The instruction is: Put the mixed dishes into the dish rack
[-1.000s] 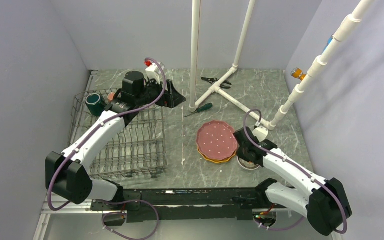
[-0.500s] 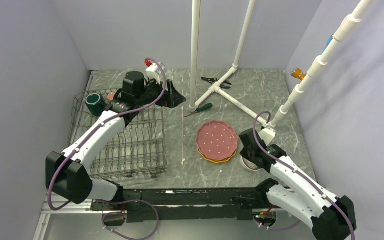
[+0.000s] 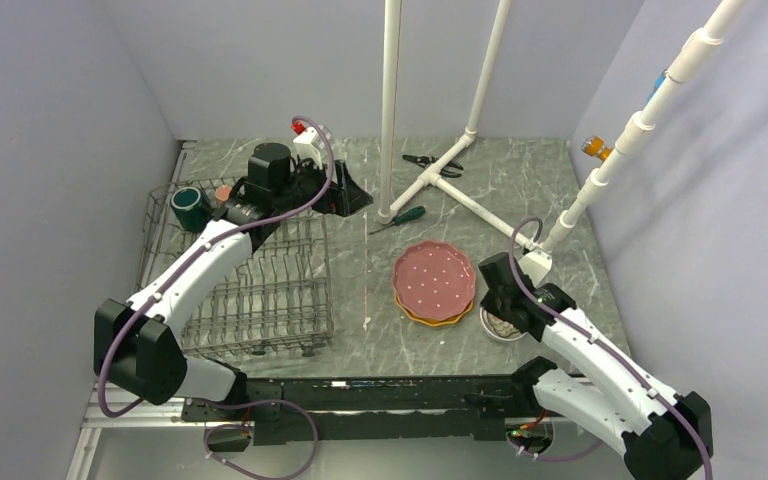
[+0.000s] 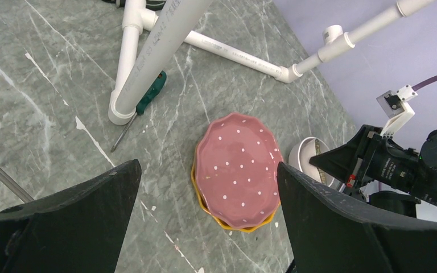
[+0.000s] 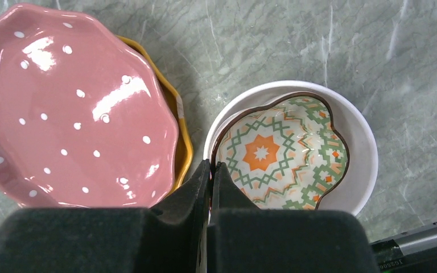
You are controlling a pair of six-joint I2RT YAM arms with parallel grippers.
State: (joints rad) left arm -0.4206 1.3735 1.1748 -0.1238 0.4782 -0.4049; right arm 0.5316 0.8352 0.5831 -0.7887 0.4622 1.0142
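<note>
Lilac walls close in a grey-green marbled tabletop, with a white pipe frame rising from its middle and far right. A green-handled screwdriver lies by the base of the frame's upright, and black pliers lie further back.

The grey wire dish rack sits at the left. A dark green mug and a salmon mug are at its far end. The left pincer hangs over the rack's far right corner, fingers spread wide and holding nothing.

Right of centre, the pink scalloped plate lies on the yellow-orange plate. Just beside this stack, a patterned bowl sits nested in a white bowl. The right pincer is pinched together on the patterned bowl's near-left rim — its brown edge runs into the seam between the fingers, and the plate stack is clear of the left finger.
</note>
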